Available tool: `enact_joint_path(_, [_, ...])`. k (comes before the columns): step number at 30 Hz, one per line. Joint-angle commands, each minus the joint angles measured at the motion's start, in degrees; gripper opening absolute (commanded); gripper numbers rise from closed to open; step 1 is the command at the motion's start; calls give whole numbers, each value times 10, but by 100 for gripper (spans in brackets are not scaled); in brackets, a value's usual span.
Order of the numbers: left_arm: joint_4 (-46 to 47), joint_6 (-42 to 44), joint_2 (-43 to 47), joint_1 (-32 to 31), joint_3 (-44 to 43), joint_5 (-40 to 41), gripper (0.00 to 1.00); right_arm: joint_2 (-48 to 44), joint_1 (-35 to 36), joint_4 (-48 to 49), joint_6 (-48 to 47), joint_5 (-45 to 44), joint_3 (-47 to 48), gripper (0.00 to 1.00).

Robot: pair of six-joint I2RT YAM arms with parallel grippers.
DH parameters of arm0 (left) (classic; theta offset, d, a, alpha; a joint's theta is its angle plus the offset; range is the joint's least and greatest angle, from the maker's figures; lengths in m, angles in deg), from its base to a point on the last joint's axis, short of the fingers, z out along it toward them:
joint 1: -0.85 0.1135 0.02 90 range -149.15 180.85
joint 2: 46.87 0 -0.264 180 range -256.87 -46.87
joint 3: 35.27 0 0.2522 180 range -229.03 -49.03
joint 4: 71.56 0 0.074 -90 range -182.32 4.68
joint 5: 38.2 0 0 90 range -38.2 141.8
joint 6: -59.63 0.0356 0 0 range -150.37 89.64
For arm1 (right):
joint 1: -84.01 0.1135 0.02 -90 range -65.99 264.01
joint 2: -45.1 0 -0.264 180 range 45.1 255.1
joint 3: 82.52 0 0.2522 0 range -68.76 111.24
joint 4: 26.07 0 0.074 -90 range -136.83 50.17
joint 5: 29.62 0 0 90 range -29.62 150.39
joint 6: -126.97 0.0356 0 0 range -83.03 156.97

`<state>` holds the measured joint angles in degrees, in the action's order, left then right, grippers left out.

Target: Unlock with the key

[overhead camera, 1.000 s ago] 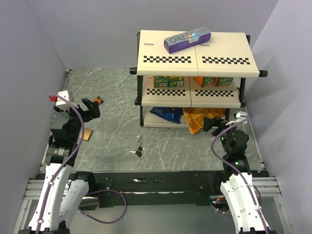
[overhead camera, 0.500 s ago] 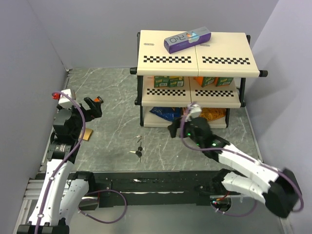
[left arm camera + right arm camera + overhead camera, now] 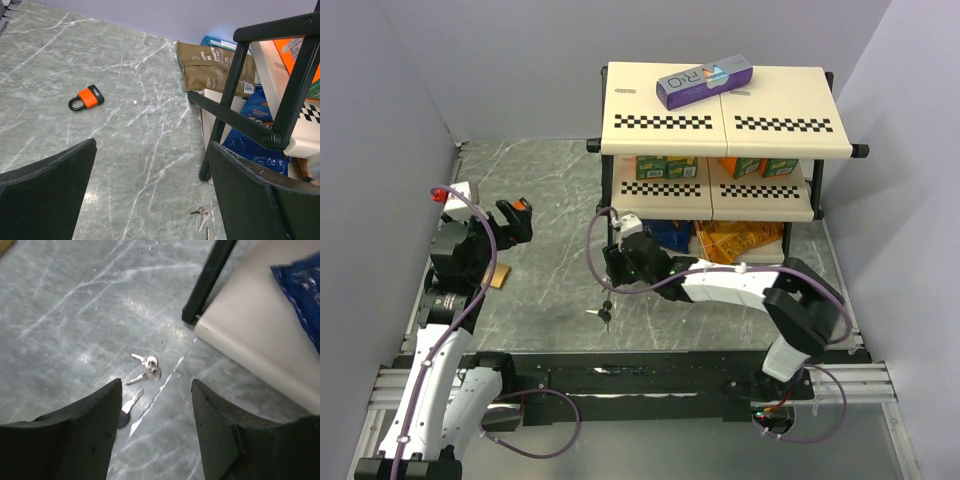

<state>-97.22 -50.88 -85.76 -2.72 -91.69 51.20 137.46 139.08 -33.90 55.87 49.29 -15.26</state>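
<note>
Keys lie loose on the grey marbled table, a small silver bunch on a ring, near the front left leg of the shelf rack. One more key, silver blade with a dark head, lies just beside the bunch and runs partly under the left finger of the right gripper. That gripper hangs over them with its jaws spread wide and nothing between them; the bunch shows in the gap, closer to the left finger than the right (whether a fingertip touches the table cannot be told). From the overhead camera the right arm reaches far across to the left in front of the rack, and a dark-headed key lies on the table just nearer the bases than the gripper.

The left gripper is held above the table at the left side, jaws also wide apart and empty. Its wrist camera sees the orange-and-black padlock lying flat on the table, well apart from the silver bunch at the lower edge of that view. A brown packet lies behind the rack's leg, a blue bag sits on the bottom shelf, and a purple box rests on the rack's top.
</note>
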Motion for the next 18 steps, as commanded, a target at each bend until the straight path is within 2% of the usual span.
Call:
enact_joint_path(1, [14, -4, 0, -1, -4, -19, 99, 48, 12, 10, -40, 17, 56, 63])
enact_joint_path(8, [17, -3, -8, 0, -3, -33, 99, 105, 28, 1, -62, 13, 85, 57])
enact_joint_path(18, [21, -2, -12, 0, -1, -45, 99, 140, 33, 8, -80, -8, 95, 49])
